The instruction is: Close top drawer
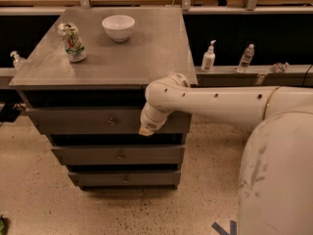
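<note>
Jutting dk-grey top drawer [83, 122], gripper [146, 129] at front

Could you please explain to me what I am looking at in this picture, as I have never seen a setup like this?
This is one camera view, looking down on a mobile robot. The big white shape at right is the upper part of its white arm, which reaches left. The arm ends in the gripper, its grasping part, which is at the right part of the top drawer front on a grey cabinet; I see nothing held. That drawer has a small metal knob; two slimmer drawers lie below. On the cabinet's top stand a white bowl and a drink can. On a ledge behind are a pump bottle and a clear plastic bottle.
</note>
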`<state>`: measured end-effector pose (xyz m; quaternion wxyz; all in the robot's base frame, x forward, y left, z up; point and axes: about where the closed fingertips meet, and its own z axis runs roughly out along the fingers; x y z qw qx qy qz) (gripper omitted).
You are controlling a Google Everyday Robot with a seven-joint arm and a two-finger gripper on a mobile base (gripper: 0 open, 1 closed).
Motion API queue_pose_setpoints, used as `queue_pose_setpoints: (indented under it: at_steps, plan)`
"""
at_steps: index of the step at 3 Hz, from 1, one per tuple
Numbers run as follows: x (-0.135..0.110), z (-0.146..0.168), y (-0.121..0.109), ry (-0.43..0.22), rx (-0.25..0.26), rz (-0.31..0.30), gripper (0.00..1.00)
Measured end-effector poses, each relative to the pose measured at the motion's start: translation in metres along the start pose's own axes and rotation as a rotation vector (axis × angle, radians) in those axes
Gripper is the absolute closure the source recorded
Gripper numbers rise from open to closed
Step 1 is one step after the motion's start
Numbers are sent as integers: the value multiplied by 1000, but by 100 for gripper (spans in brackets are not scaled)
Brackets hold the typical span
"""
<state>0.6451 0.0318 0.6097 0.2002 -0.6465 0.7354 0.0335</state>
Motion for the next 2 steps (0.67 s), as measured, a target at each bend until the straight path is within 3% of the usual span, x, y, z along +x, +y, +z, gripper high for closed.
queue_pose_setpoints:
  at_steps: [1,2]
  plan:
    - [8,-21,18,-77,-10,-20,100]
    - [21,-51,51,-166,-46,-28,100]
